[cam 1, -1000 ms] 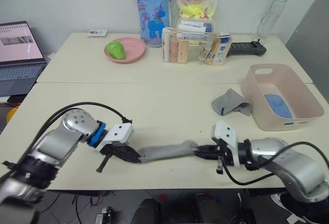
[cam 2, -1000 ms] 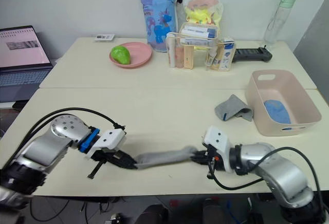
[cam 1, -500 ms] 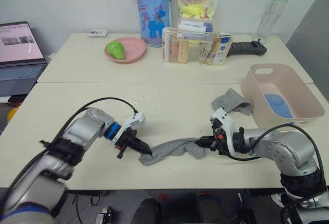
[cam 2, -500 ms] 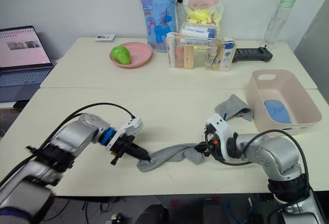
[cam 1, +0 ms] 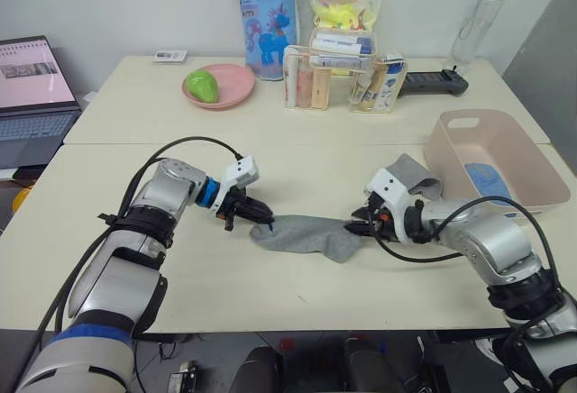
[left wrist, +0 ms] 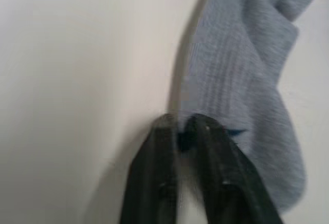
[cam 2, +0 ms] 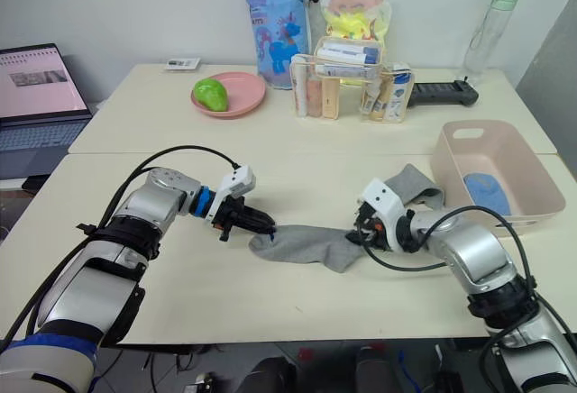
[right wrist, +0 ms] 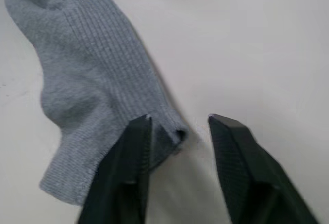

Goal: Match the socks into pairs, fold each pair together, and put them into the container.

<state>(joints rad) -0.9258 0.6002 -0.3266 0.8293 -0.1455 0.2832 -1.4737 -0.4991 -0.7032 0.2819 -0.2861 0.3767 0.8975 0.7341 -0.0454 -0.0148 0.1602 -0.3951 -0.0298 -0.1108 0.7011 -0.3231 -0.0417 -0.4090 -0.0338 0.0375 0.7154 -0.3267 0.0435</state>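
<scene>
Progress: light blue sock [cam 1: 491,182] is seen in container [cam 1: 532,202] | grey sock [cam 2: 311,244] is pinched by left gripper [left wrist: 185,134], right gripper [right wrist: 177,131] is spread beside it | second grey sock [cam 2: 410,183] is left unpaired.

grey sock [cam 1: 306,233] laid flat, right gripper [right wrist: 177,131] released

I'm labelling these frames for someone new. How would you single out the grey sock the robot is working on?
Start at the near table, the one closest to the robot, and look at its middle. The grey sock lies flat there between the left gripper and the right gripper. The other grey sock sits crumpled farther back, beside the pink container.
</scene>
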